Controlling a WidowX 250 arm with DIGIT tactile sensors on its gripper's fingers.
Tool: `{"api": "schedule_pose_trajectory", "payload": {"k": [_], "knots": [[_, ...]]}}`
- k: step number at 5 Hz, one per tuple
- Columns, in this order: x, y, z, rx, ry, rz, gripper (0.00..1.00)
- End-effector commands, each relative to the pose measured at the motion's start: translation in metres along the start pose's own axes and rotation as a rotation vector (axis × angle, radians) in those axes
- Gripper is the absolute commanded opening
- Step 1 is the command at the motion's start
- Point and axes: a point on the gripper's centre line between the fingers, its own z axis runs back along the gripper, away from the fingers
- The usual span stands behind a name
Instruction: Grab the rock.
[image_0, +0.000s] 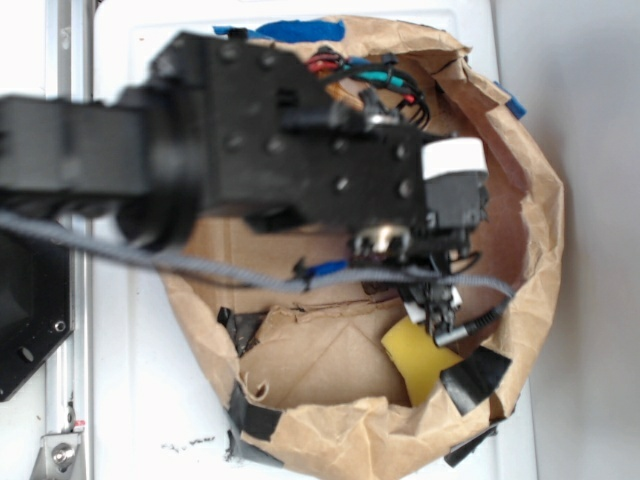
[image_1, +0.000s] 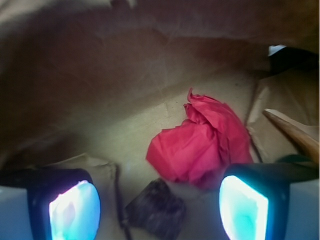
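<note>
In the wrist view the rock (image_1: 156, 209), small, dark brown-grey and lumpy, lies on the brown paper floor between my two fingers, a little nearer the bottom edge. My gripper (image_1: 159, 212) is open, its glowing pads (image_1: 74, 212) wide apart on either side of the rock and not touching it. A crumpled red cloth wad (image_1: 202, 145) lies just beyond the rock, close to the right finger. In the exterior view the arm hides the rock; the gripper (image_0: 437, 310) hangs down inside the paper enclosure.
A brown paper wall (image_0: 535, 250) rings the workspace, patched with black tape (image_0: 475, 380). A yellow piece (image_0: 418, 355) lies by the gripper. A tan cone-shaped shell (image_1: 295, 132) juts in at the right of the wrist view. A grey cable (image_0: 180, 262) crosses the arm.
</note>
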Motion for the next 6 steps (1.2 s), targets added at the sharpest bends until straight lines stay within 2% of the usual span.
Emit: {"api": "schedule_pose_trajectory", "payload": {"k": [1,2,3,4,5,6], "knots": [[0.009,0.003,0.010,-0.012,-0.062,-0.006,1.00],[0.008,0.003,0.006,0.000,-0.058,-0.003,1.00],[-0.003,0.000,0.016,-0.012,-0.038,-0.001,1.00],[-0.010,-0.004,0.026,0.000,0.019,0.084,1.00],[-0.014,-0.014,0.028,-0.033,0.024,0.125,1.00],[-0.015,-0.015,0.016,-0.035,-0.006,0.148,1.00]]}}
